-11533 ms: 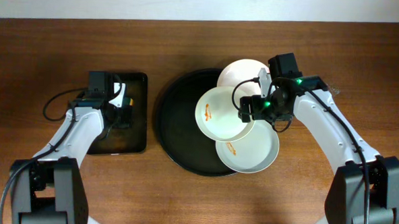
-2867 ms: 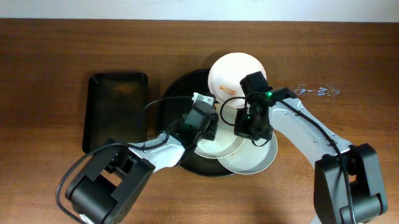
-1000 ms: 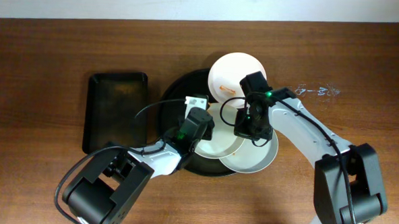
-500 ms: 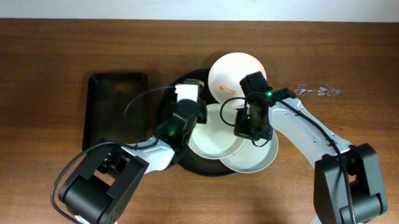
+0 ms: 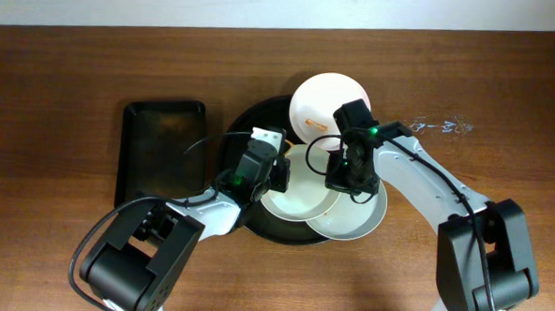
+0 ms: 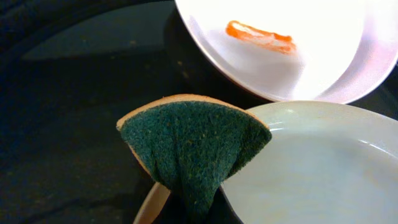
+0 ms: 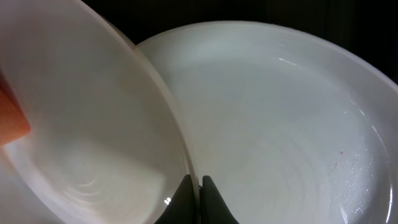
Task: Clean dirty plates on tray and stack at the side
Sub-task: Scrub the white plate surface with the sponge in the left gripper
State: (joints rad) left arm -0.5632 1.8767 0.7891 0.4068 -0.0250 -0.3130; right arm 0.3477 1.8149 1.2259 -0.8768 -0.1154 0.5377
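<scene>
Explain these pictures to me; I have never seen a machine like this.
Two white robot arms stand at a brown wooden table. One picture looks down from above; the others come from a camera on each wrist. A large round black tray carries three overlapping shallow plates; a smaller rectangular black tray lies beside it. The left arm has its jaws shut on a green scouring sponge. The right arm pinches the middle pale plate by its rim.

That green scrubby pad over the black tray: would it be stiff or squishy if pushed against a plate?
Probably squishy: the green pad is folded into a fan shape, so it bends easily. Its rough green face would likely drag rather than slide on the pale plate beside it. It seems light, sticking out unsupported from one pinched end.
</scene>
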